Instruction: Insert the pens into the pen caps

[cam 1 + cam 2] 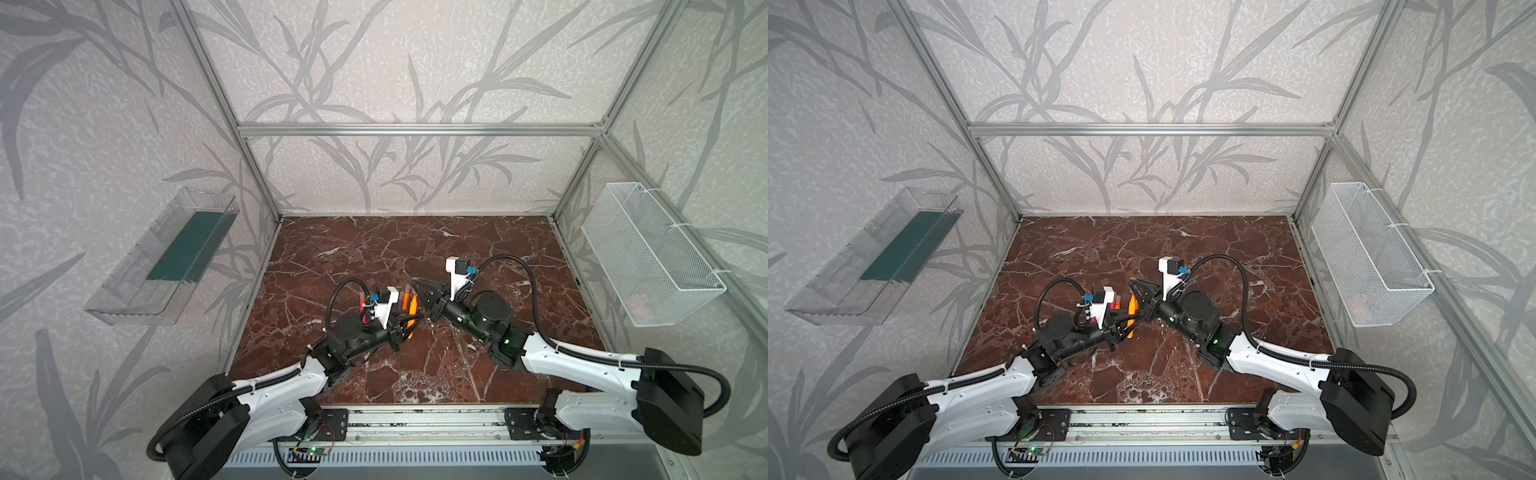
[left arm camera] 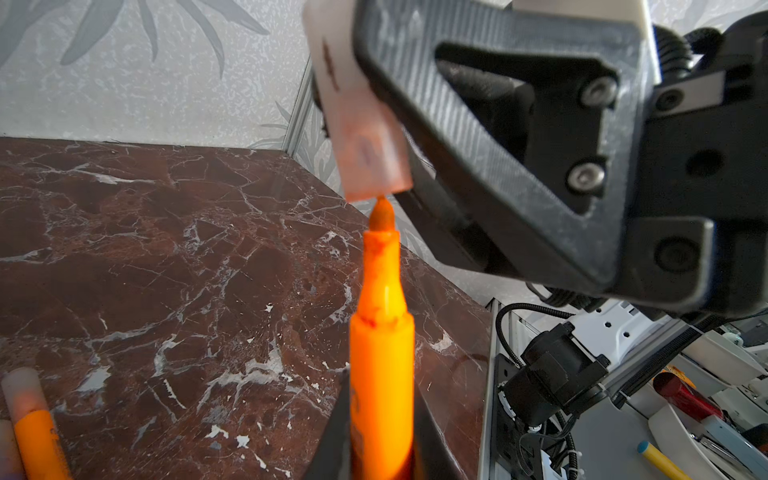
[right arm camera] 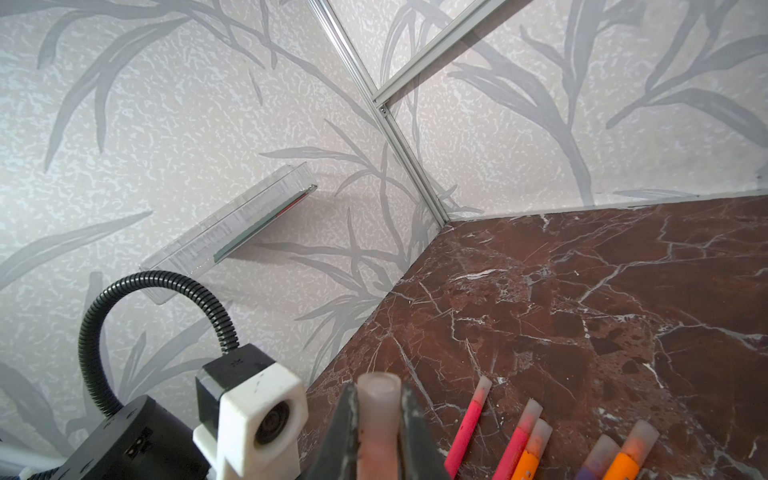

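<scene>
The left gripper (image 2: 382,453) pinches an orange pen (image 2: 381,340). The right gripper (image 3: 379,440) pinches a cap (image 3: 379,388), so tip faces mouth. The tip seemingly touches the rim.

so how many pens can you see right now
6. One orange pen is held in the left gripper; five lie side by side on the table: two pink-red pens, two orange pens, one purple pen. The arms may hide others.

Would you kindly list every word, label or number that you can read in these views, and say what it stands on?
No text can be read in any view.
Dark print on the uncapped orange pen: too blurred to read.
Dark print on the capped orange pen: too blurred to read.
</scene>
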You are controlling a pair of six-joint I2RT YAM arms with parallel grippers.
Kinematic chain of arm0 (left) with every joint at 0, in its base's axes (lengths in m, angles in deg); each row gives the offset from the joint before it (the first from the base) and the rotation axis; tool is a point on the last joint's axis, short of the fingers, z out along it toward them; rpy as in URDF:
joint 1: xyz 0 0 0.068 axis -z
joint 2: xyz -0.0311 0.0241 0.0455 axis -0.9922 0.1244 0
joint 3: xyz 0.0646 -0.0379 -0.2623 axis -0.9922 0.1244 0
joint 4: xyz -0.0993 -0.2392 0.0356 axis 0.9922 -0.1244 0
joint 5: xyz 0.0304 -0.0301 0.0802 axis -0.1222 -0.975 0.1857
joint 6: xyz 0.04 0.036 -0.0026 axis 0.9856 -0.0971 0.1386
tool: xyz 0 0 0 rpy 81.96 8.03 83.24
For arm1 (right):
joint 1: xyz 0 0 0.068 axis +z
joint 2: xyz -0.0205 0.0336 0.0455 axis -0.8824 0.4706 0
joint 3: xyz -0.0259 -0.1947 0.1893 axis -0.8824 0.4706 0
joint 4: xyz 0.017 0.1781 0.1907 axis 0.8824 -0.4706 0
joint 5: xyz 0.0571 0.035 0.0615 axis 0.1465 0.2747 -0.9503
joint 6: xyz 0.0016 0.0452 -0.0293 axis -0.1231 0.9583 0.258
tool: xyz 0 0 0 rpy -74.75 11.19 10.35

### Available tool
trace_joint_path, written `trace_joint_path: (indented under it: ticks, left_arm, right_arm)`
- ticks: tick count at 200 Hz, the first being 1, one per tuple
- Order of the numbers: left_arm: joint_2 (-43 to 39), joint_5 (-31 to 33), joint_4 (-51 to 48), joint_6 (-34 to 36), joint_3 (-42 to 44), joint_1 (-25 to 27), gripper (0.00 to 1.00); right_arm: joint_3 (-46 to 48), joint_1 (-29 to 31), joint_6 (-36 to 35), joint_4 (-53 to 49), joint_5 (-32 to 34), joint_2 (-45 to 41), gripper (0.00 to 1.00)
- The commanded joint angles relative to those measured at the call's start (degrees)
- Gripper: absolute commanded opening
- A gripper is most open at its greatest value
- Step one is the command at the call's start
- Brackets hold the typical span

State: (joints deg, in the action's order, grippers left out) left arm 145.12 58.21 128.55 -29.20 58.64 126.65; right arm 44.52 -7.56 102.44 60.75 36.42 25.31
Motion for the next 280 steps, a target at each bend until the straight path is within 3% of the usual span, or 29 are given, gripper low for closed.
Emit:
trace_joint_path:
  ticks: [1, 59, 125, 178, 202, 227, 264, 280]
  left_arm:
    - [-1.3, 1.1, 1.6, 1.1, -0.1, 0.2, 0.00]
    - [-3.5, 5.9, 0.3, -0.5, 1.0, 0.1, 0.00]
    - [-4.4, 7.0, 0.5, -1.0, 1.6, 0.1, 0.00]
    - [-4.9, 6.2, 0.2, -0.9, 1.7, 0.1, 0.00]
    - [-4.7, 5.9, 0.2, -0.8, 1.6, 0.1, 0.00]
    - [-4.2, 5.0, 0.1, -0.6, 1.2, 0.2, 0.00]
    - [-3.2, 2.9, 0.1, 0.6, 0.5, 0.2, 0.00]
    - [-2.8, 2.2, -0.1, 1.2, 0.2, 0.2, 0.00]
  right_arm:
    - [-0.5, 0.6, 0.4, 3.2, -0.8, 0.2, 0.00]
    - [5.3, 1.1, 0.6, 7.2, -0.5, -1.0, 0.00]
    - [10.6, 6.7, -4.2, 11.6, 2.6, -0.8, 0.00]
    - [12.7, 6.8, -5.7, 3.9, 8.7, -8.8, 0.39]
    - [13.1, 6.6, -7.5, -0.5, 12.4, -16.2, 0.42]
    - [9.2, 6.6, -10.5, -8.5, 10.6, -20.8, 0.44]
    - [-0.7, 6.6, -7.9, -20.7, 12.3, -15.2, 0.58]
    - [-5.0, 6.6, -5.5, -25.4, 13.3, -10.7, 0.59]
